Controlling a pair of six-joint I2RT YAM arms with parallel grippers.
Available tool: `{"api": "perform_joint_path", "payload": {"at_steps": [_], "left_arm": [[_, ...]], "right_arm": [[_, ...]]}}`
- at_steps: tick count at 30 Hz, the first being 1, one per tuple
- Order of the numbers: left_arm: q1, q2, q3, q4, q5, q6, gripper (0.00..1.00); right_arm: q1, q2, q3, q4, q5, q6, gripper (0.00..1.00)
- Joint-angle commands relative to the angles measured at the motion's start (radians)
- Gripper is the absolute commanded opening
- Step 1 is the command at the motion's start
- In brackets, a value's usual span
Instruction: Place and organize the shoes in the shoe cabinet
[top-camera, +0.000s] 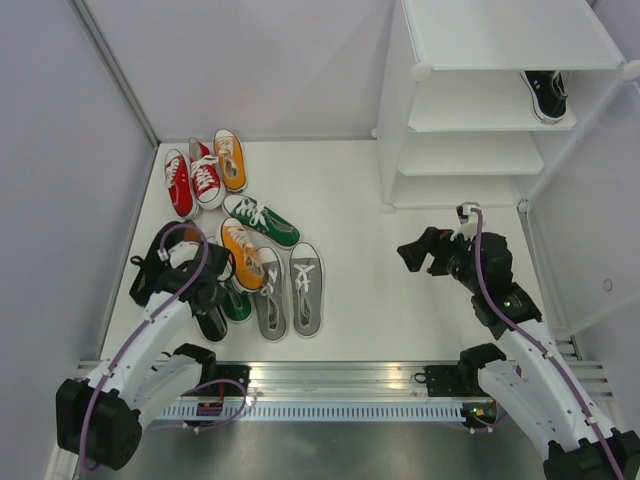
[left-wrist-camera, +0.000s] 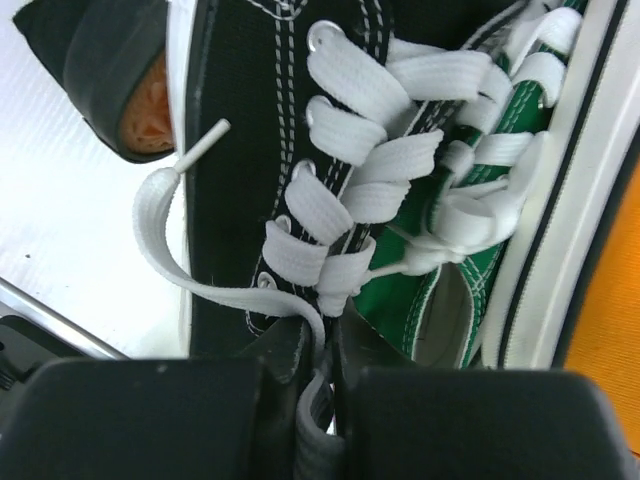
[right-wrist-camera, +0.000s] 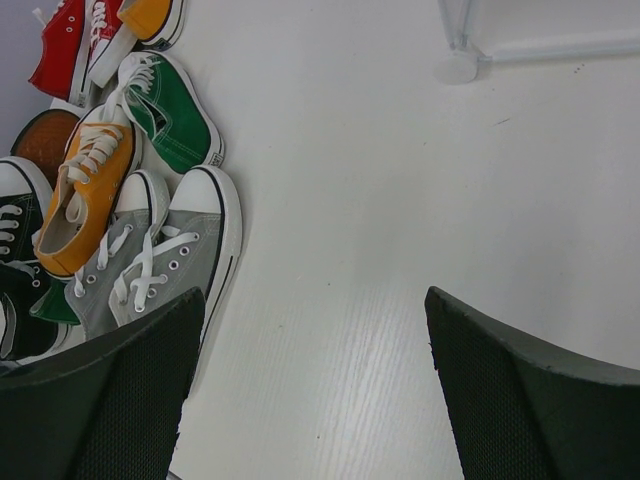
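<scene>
White walled table (top-camera: 370, 260) — left end effector (left-wrist-camera: 322, 345) pinches black shoe (left-wrist-camera: 240, 150); right end effector (right-wrist-camera: 312, 300) gapes.

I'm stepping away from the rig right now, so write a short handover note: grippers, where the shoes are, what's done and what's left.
Left gripper: shut, apparently pinching a black shoe at its opening edge, in the pile on the left of the table.
Right gripper: open and empty, above bare table in front of the shoe cabinet.
Done: one other black shoe sits on a cabinet shelf.
Left: the gripped shoe, plus the red shoes, orange shoes, green shoes and grey shoes on the table, are not yet shelved.
</scene>
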Motion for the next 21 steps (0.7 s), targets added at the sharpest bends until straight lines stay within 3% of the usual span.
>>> {"api": "perform_joint_path", "payload": {"at_steps": [1,7,10,14,15,21], "left_arm": [[0.0,-0.026,0.041,0.039,-0.087,-0.016,0.02],[-0.017,-0.066,0.233,-0.025,0.001,0.013,0.02],[-0.089,-0.032,0.337,-0.024,0.058,-0.018,0.02],[-0.303,0.165,0.562,-0.024,0.037,-0.065,0.02],[-0.399,0.207,0.606,-0.021,0.02,-0.085,0.02],[-0.622,0.588,0.937,-0.012,-0.055,-0.118,0.02]], "right_arm": [[0.01,-0.016,0.008,0.043,-0.017,0.008,0.94],[0.013,-0.012,0.082,-0.018,-0.014,-0.017,0.94],[0.016,-0.018,0.141,-0.078,0.005,-0.045,0.94],[0.016,-0.028,0.212,-0.159,0.038,-0.057,0.94],[0.016,-0.031,0.238,-0.174,0.048,-0.06,0.94],[0.016,-0.056,0.31,-0.279,0.158,-0.08,0.94]]}}
